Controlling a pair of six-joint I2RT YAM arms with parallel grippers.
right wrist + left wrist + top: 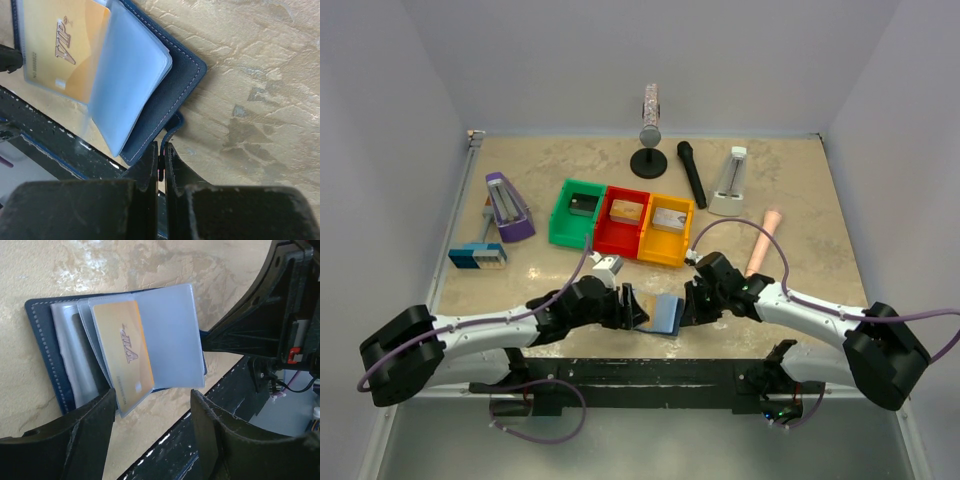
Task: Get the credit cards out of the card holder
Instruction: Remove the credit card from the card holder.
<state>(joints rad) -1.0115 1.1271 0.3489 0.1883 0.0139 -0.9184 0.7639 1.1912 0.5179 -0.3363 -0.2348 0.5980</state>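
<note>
The card holder (667,313) lies open at the table's near edge, its navy cover (175,85) down and its clear sleeves fanned up. A yellow-gold credit card (125,355) sits inside one clear sleeve and also shows as the same gold card (60,45) in the right wrist view. Other cards are not visible. My left gripper (152,412) is open, its fingers (90,430) either side of the sleeves' lower edge and holding nothing. My right gripper (162,152) is shut on the holder's navy closing tab. From above, the left gripper (630,305) and right gripper (689,305) flank the holder.
Green (560,215), red (616,243) and yellow (660,252) bins with small boxes stand behind. A purple metronome (507,208), a blue-and-white gadget (477,256), a black microphone (692,172), a stand (649,160), a white metronome (730,180) and a pink tool (763,240) lie around. A black rail (165,450) borders the near edge.
</note>
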